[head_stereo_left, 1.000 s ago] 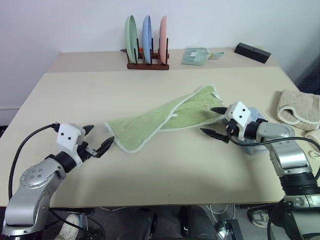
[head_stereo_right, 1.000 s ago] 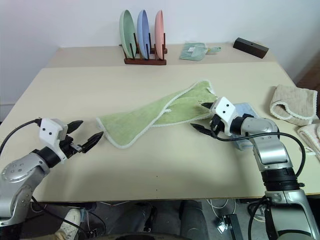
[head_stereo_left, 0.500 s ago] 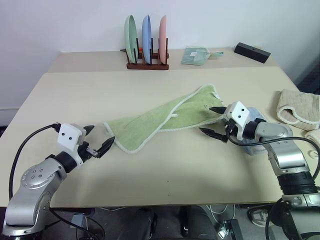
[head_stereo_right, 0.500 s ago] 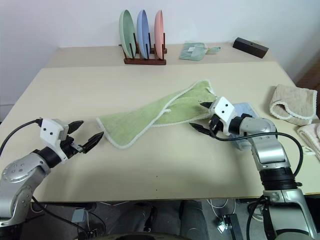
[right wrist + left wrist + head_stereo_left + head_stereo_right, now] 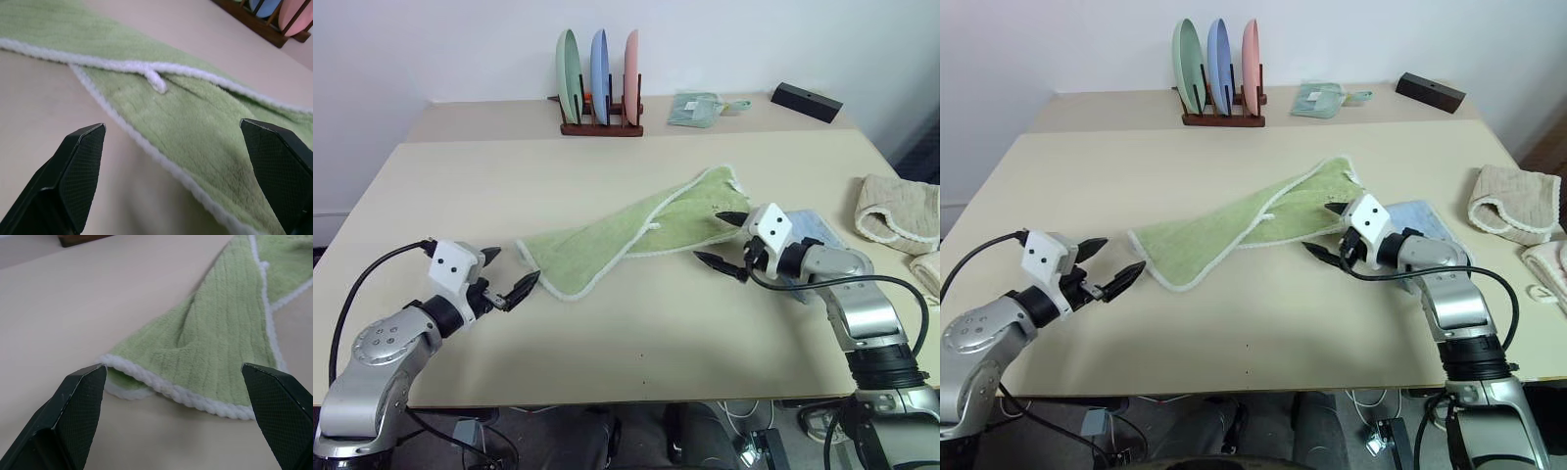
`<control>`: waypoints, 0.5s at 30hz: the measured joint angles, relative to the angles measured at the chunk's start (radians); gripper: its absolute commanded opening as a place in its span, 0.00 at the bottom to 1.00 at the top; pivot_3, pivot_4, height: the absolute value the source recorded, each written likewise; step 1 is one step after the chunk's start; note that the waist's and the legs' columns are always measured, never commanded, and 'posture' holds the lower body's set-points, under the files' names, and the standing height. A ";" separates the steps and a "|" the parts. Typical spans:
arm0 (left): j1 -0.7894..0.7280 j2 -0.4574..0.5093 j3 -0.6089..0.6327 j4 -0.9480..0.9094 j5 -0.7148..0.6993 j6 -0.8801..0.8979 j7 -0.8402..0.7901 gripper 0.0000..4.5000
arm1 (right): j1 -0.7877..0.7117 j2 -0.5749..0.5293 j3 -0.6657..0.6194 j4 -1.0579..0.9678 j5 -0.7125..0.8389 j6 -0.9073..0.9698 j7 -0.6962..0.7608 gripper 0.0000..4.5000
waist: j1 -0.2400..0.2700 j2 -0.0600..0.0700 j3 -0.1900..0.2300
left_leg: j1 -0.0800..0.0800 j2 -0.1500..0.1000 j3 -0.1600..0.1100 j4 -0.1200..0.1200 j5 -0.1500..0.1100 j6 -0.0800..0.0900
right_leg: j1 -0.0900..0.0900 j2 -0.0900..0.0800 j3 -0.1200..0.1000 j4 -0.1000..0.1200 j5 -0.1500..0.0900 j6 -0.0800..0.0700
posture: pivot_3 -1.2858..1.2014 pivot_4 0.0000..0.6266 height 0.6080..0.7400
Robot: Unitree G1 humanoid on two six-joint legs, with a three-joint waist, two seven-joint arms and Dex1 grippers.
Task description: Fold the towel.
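The towel (image 5: pixel 636 238) lies across the middle of the desk (image 5: pixel 607 333), a long light-green strip of terry cloth with a thin white trim, running on a slant from near my left side up toward the far right. It is not flat: along its length one long edge is lapped over the other, so the white trim crosses the green partway along, and the end nearest my left side curls under itself in a soft roll. My left pincer (image 5: pixel 509 275) hangs just short of that rolled end, fingers spread wide, holding nothing, the trim lying between them in the left wrist view. My right pincer (image 5: pixel 722 241) sits at the towel's other end, beside its near edge, fingers likewise wide apart and empty. A light-blue folded towel (image 5: pixel 1427 221) lies under my right arm, toward the desk's right edge.
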 measured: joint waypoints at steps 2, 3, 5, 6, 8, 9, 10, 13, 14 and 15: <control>0.000 0.009 -0.010 -0.002 -0.017 0.014 -0.028 1.00 | 0.000 0.009 0.005 -0.013 0.000 0.013 -0.003 1.00 | 0.000 0.000 0.000 | 0.000 0.000 0.000 0.000 0.000 0.000 | 0.000 0.000 0.000 0.000 0.000 0.000 | 0.52 0.24 1.00; 0.000 0.032 -0.033 -0.005 -0.019 0.021 -0.052 1.00 | 0.000 0.010 0.009 -0.019 0.000 0.016 -0.003 1.00 | 0.000 0.000 0.000 | 0.000 0.000 0.000 0.000 0.000 0.000 | 0.000 0.000 0.000 0.000 0.000 0.000 | 0.52 0.24 1.00; -0.003 0.075 -0.097 -0.014 -0.014 0.027 -0.100 1.00 | 0.001 0.015 0.017 -0.033 0.000 0.022 -0.004 1.00 | 0.000 0.000 0.000 | 0.000 0.000 0.000 0.000 0.000 0.001 | 0.000 0.000 0.000 0.000 0.000 0.000 | 0.52 0.24 1.00; -0.013 0.087 -0.131 -0.017 -0.004 0.027 -0.114 1.00 | 0.003 0.016 0.020 -0.038 0.000 0.024 -0.005 1.00 | 0.001 0.000 0.001 | 0.000 0.000 0.000 0.000 0.000 0.001 | 0.000 0.000 0.000 -0.001 0.000 0.000 | 0.52 0.24 1.00; -0.054 0.121 -0.210 -0.015 0.053 0.015 -0.132 1.00 | 0.006 0.017 0.024 -0.046 0.000 0.024 -0.012 1.00 | 0.002 0.000 0.001 | 0.000 0.000 0.000 0.000 0.000 0.001 | 0.000 0.000 0.000 -0.001 0.000 0.000 | 0.52 0.24 1.00; -0.079 0.145 -0.258 -0.009 0.098 -0.003 -0.136 1.00 | 0.010 0.018 0.026 -0.051 0.000 0.024 -0.018 1.00 | 0.001 0.000 0.001 | 0.000 0.000 0.000 0.000 -0.001 0.001 | 0.000 0.000 0.000 -0.001 0.000 0.000 | 0.52 0.24 1.00; -0.095 0.160 -0.289 0.002 0.137 -0.022 -0.140 1.00 | 0.013 0.019 0.026 -0.053 0.000 0.024 -0.022 1.00 | 0.000 0.000 0.001 | 0.000 0.000 0.000 0.000 -0.001 0.001 | 0.000 0.000 0.000 -0.001 0.000 0.000 | 0.52 0.24 1.00; -0.145 0.164 -0.358 0.066 0.224 -0.053 -0.135 1.00 | 0.039 0.021 0.026 -0.066 0.000 0.024 -0.037 1.00 | -0.001 0.001 0.001 | 0.000 0.000 0.000 -0.001 -0.001 0.001 | 0.000 0.000 0.001 -0.001 0.000 0.000 | 0.52 0.24 1.00; -0.160 0.157 -0.371 0.088 0.241 -0.056 -0.130 1.00 | 0.050 0.022 0.026 -0.069 0.000 0.023 -0.039 1.00 | -0.001 0.001 0.001 | 0.000 0.000 0.000 -0.001 -0.001 0.001 | 0.000 0.000 0.001 -0.001 0.000 0.000 | 0.52 0.24 1.00; -0.176 0.148 -0.386 0.111 0.255 -0.057 -0.128 1.00 | 0.060 0.023 0.027 -0.069 0.000 0.022 -0.040 1.00 | 0.000 0.001 0.001 | 0.000 0.000 0.000 -0.001 -0.001 0.001 | 0.000 0.000 0.001 -0.002 0.000 0.001 | 0.52 0.24 1.00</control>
